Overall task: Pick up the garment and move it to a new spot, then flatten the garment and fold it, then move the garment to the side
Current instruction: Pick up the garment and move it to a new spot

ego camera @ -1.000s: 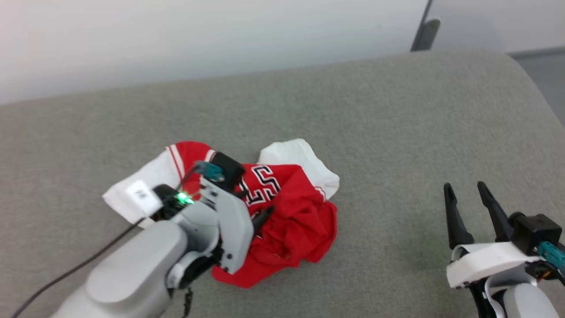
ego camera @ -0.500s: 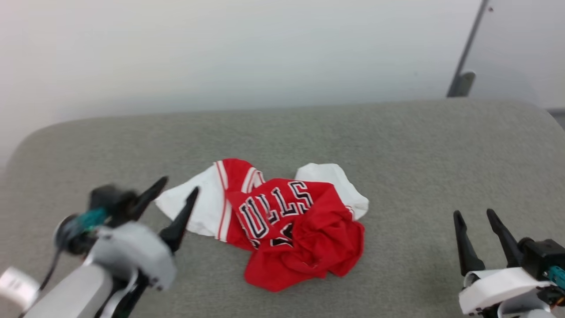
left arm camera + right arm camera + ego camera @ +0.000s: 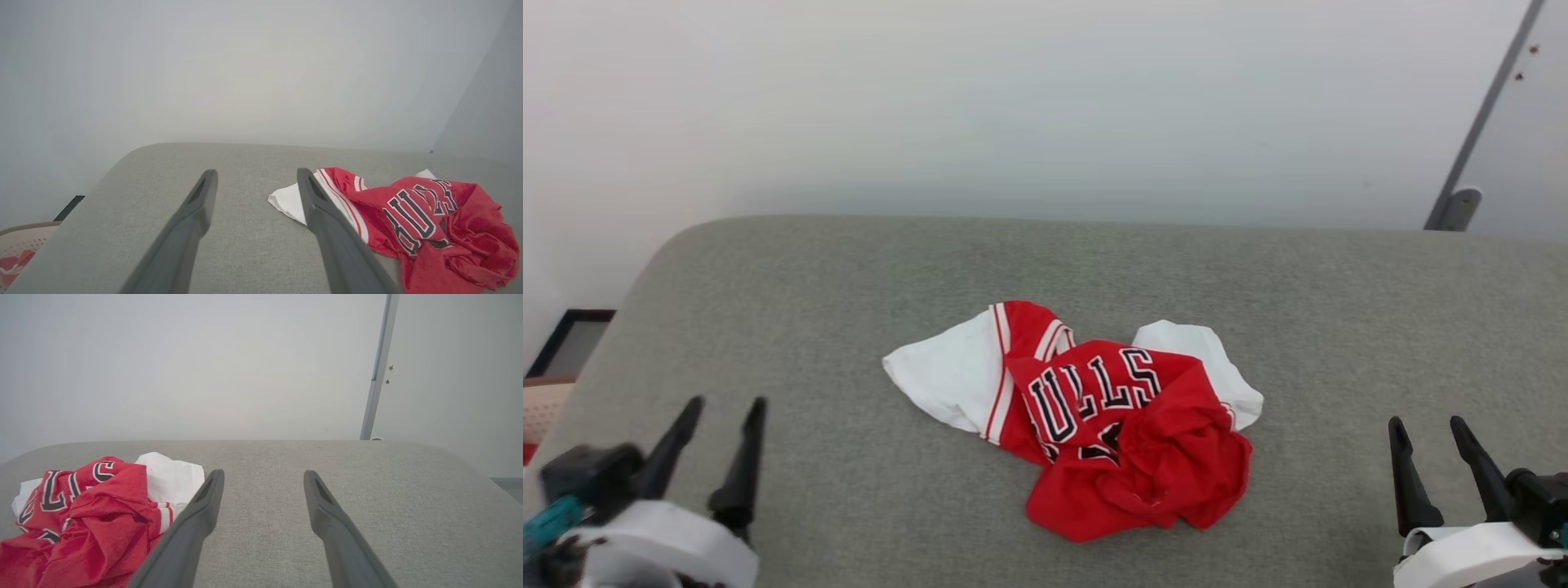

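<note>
Garment [image 3: 1094, 416] lies crumpled near the middle of the grey cloth-covered desk [image 3: 809, 286], red body bunched toward the robot and the black-and-white "ULLS" of its chest lettering facing up. One white sleeve with red-and-white striped trim spreads flat to the robot's left. The other white sleeve pokes out on the far right side of the heap.

The left gripper [image 3: 727, 402] hovers over the near left part of the desk, well apart from the garment, its jaws open and holding nothing. The right gripper [image 3: 1425, 422] hovers at the near right, also clear of the cloth, jaws open and empty. In both wrist views the dark fingers stand spread with bare grey fabric between them.

Off the desk's left edge, a beige perforated basket [image 3: 20, 241] holds what looks like red and white cloth [image 3: 12, 263], though little of it shows. A plain pale wall [image 3: 1013, 98] rises behind the desk, with a slim grey post [image 3: 1478, 122] at its right.
</note>
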Available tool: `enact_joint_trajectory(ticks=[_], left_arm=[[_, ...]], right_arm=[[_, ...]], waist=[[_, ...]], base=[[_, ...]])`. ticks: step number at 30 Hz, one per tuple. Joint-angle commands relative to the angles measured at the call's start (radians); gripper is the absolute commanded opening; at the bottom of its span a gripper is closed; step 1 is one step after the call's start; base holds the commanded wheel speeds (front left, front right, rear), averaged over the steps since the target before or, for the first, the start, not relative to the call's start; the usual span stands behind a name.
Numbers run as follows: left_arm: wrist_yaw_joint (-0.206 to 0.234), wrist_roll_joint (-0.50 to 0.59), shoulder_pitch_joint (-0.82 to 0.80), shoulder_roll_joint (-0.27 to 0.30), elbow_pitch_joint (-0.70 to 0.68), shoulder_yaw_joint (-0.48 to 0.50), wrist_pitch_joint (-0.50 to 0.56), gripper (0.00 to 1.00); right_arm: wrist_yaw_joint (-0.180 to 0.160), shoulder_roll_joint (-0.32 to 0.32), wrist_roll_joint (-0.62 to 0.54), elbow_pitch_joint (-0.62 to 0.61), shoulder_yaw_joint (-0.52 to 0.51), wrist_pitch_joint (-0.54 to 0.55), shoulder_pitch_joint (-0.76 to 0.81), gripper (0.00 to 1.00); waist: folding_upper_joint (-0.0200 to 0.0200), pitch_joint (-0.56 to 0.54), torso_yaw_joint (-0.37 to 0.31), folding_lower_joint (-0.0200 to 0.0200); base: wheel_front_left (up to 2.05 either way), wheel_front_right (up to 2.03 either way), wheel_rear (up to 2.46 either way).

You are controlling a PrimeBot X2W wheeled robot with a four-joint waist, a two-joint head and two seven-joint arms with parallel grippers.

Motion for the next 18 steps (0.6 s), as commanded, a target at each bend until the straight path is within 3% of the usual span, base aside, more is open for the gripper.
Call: enact_joint_trajectory(ticks=[1,10,18], left_arm=[[0.004,0.001,0.03,-0.007,-0.005,0.027,-0.005,1.0],[-0.037,0.052,0.155,-0.085,-0.034,0.206,-0.005,1.0],[-0.073,0.091,0.188,-0.116,-0.039,0.264,-0.005,1.0]], right_arm=[[-0.001,0.007,-0.007,-0.002,0.0,0.0,0.006,1.0],[-0.001,0.012,-0.01,-0.017,0.004,0.006,0.015,1.0],[-0.001,0.008,-0.008,-0.024,0.008,0.015,0.019,1.0]], waist=[[-0.0001,-0.006,0.013,0.0],[-0.0001,-0.002,0.031,0.0],[-0.0001,0.001,0.035,0.0]], base=[[0.0,0.0,0.0],[0.0,0.0,0.0],[0.0,0.0,0.0]])
